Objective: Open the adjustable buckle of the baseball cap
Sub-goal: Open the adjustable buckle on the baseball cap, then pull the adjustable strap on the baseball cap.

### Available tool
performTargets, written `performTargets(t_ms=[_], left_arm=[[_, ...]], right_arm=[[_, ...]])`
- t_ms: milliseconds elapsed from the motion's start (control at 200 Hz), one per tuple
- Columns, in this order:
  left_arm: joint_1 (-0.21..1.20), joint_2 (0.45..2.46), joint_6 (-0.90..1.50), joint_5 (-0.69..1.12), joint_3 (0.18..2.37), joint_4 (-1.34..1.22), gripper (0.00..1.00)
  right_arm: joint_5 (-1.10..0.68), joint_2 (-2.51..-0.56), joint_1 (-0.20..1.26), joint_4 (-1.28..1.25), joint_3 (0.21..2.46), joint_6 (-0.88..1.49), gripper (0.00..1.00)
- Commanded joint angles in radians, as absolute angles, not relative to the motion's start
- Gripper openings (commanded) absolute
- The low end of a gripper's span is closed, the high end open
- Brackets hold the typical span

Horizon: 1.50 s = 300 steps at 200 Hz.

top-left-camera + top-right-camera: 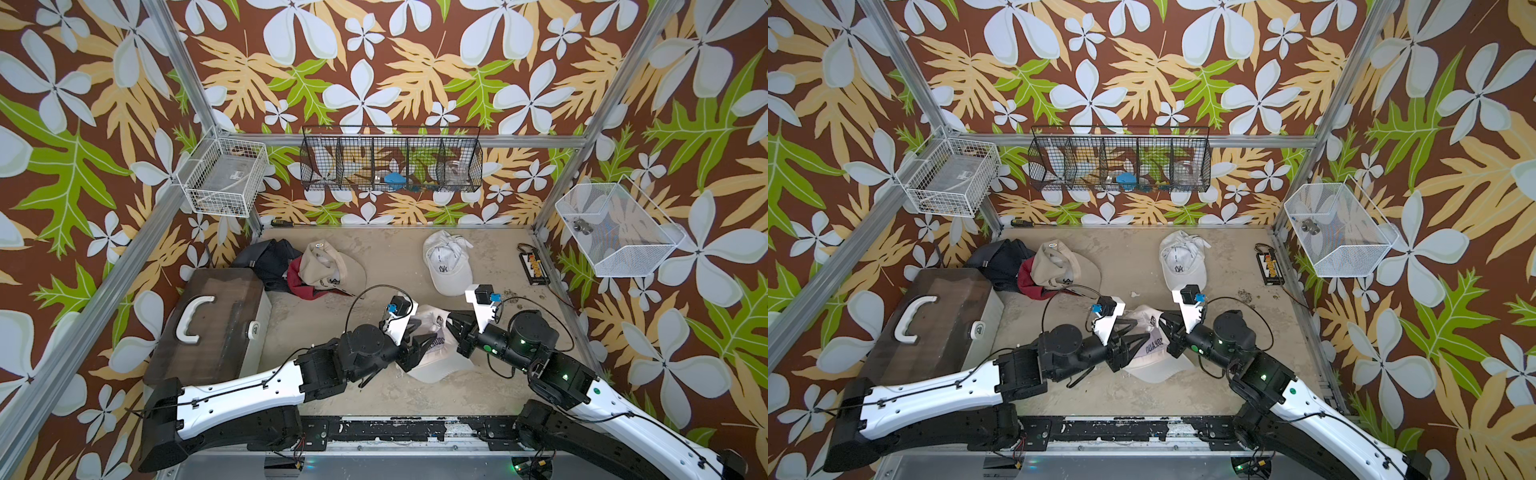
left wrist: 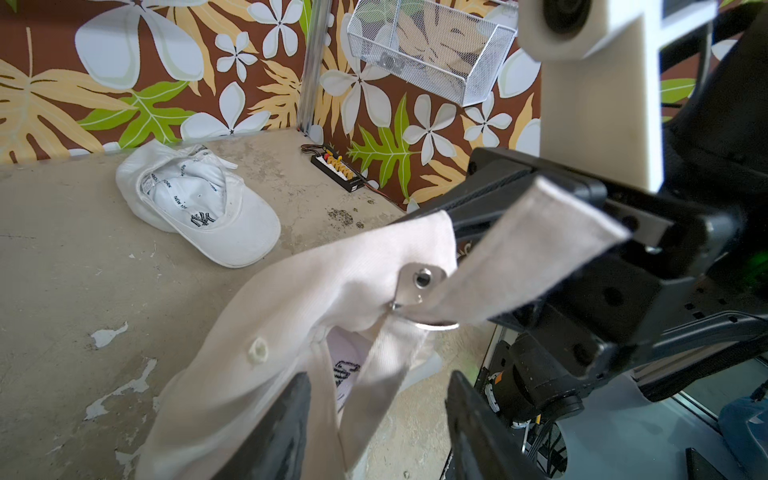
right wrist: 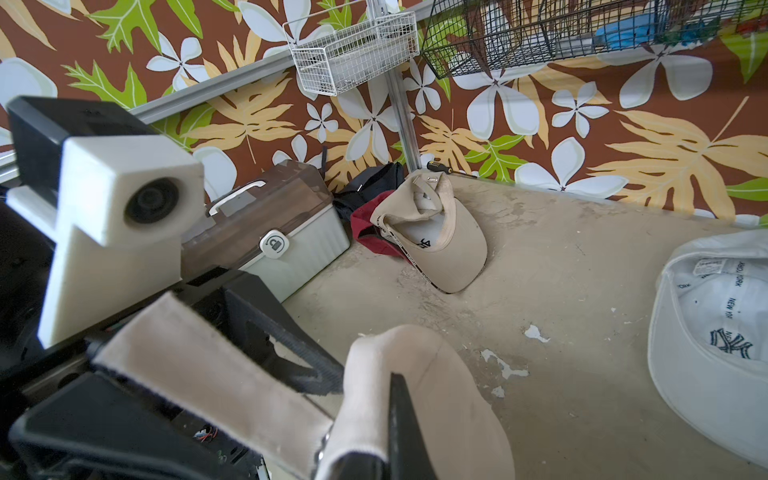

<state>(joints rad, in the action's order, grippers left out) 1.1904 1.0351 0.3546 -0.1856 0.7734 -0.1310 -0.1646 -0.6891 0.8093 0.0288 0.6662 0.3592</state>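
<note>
OK, the cap [image 2: 311, 299] is up off the bench [image 2: 104, 270], slung btwn the two tools, brim end drooping below them. The right tool [image 2: 457, 228] is pressed together on the rear band, pinching fabric right beside the buckle [image 2: 420, 279]. Looks like an anchor grip, so the metal can't swing away when something tugs at it. The buckle sits just off that tool's tips, facing the left tool.

The strap tail [image 2: 532, 253] runs out of the buckle and sticks out clear of the right tool's finger. Its loose end is free, nothing holding it.

The left tool [image 2: 380, 378] is spread, one finger either side of the hanging band. The band drops thru the gap unpinched, w/ the buckle just ahead of its tips. My read: it's lined up to go in on the clasp or the tail while the other side holds steady.

The strap looks threaded thru, so prob. not open yet, tho I can't tell if the flap is lifted. A spare white cap [image 2: 232, 224] and a tan cap [image 3: 449, 245] lie on the bench well beyond both tools, out of the way.
</note>
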Motion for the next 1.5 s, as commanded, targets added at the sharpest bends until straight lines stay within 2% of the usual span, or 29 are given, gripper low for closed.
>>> performTargets(t_ms=[0, 355, 575, 881, 1376, 1496], left_arm=[[1.192, 1.049, 0.330, -0.183, 0.788, -0.160, 0.54], [1.192, 1.089, 0.325, -0.161, 0.804, -0.187, 0.47], [1.192, 1.095, 0.326, -0.145, 0.804, -0.199, 0.34], [1.192, 1.084, 0.329, -0.135, 0.796, -0.206, 0.11], [1.192, 1.054, 0.348, -0.076, 0.787, -0.197, 0.00], [1.192, 1.043, 0.356, -0.064, 0.792, -0.190, 0.00]], right_arm=[[-0.185, -0.686, 0.810, -0.009, 0.668, 0.373, 0.00], [-0.199, -0.672, 0.809, -0.009, 0.669, 0.382, 0.00], [-0.200, -0.670, 0.809, -0.011, 0.669, 0.385, 0.00], [-0.195, -0.664, 0.810, -0.011, 0.657, 0.385, 0.00], [-0.157, -0.645, 0.809, 0.039, 0.657, 0.322, 0.00], [-0.156, -0.627, 0.809, 0.052, 0.644, 0.291, 0.00]])
